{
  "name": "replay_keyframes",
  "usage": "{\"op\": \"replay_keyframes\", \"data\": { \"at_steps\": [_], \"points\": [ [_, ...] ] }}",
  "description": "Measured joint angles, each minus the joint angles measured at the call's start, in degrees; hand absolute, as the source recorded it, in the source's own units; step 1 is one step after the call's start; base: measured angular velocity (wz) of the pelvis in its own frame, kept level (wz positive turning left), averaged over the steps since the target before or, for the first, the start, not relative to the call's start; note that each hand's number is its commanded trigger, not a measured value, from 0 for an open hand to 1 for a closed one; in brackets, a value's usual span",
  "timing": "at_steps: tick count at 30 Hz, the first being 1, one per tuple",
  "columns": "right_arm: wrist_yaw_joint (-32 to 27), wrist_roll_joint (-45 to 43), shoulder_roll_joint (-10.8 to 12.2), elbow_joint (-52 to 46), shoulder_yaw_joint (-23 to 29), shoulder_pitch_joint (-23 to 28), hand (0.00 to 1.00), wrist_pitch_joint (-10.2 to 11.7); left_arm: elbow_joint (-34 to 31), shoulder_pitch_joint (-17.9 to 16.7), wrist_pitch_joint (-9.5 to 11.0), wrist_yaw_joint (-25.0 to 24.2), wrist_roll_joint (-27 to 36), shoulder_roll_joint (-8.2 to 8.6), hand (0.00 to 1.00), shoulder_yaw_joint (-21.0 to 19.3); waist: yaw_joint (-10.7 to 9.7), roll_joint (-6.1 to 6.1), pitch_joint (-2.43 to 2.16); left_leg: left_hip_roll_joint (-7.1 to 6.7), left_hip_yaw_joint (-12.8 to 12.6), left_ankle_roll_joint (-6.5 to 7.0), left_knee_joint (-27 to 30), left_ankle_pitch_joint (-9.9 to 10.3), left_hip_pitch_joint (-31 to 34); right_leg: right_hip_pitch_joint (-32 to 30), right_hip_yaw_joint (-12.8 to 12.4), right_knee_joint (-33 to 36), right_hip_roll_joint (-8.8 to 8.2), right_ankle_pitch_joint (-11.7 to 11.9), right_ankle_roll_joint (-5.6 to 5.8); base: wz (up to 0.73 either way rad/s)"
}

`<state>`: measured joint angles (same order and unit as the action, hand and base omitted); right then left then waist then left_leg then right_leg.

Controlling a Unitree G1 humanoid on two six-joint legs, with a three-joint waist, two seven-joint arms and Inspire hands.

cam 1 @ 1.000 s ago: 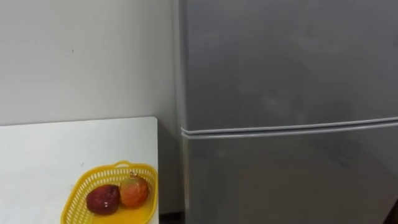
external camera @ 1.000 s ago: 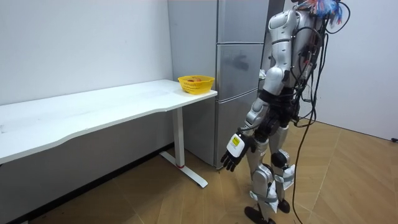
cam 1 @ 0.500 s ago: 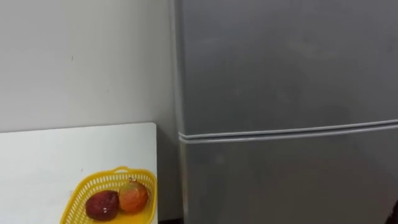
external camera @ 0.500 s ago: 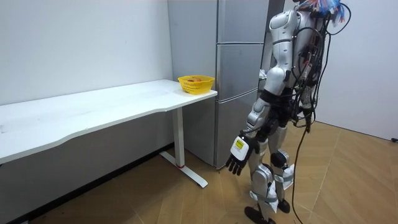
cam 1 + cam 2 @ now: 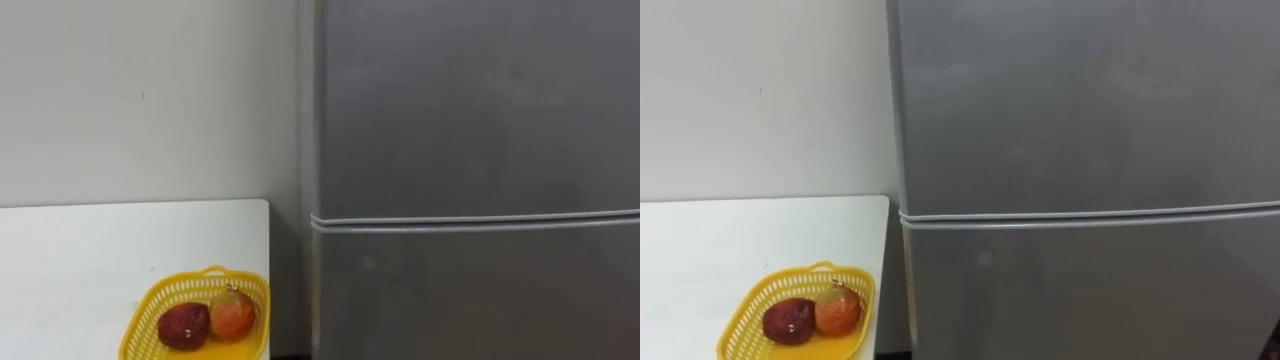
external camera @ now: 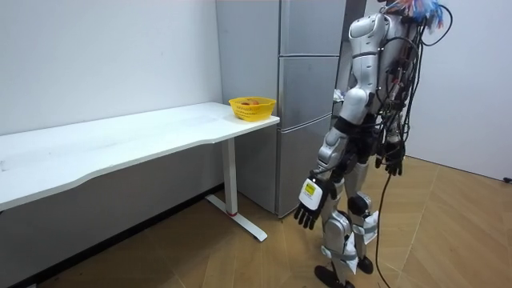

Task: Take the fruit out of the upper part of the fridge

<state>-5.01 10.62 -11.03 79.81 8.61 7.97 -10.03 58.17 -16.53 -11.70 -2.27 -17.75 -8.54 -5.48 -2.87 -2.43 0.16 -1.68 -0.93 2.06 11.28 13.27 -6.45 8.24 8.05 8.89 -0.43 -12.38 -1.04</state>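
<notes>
Left hand (image 6: 309,205) hangs low by the thigh, fingers loose and empty; right hand (image 6: 393,165) hangs at the hip. The upper fridge door (image 5: 470,100) stands closed, ahead of and well above both hands, hiding its contents.

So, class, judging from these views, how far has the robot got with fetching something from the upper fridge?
Done: it stands at the fridge. Under way: nothing; the left robot hand hangs open. Left: open the shut upper door, take an item.
</notes>
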Motion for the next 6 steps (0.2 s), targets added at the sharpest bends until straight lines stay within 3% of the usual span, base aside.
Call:
{"op": "replay_keyframes", "data": {
  "at_steps": [6],
  "points": [
    [1.5,-5.5,0.0,-0.6,-0.9,-1.4,0.00,0.0,1.2,0.9,0.0,-0.8,-0.8,0.02,0.00,0.0,0.3,0.31,0.10,-0.04,-0.2,0.00,-0.4,0.0,0.0,0.0,0.0,0.1,0.01,0.0,0.00,0.00]
  ]
}}
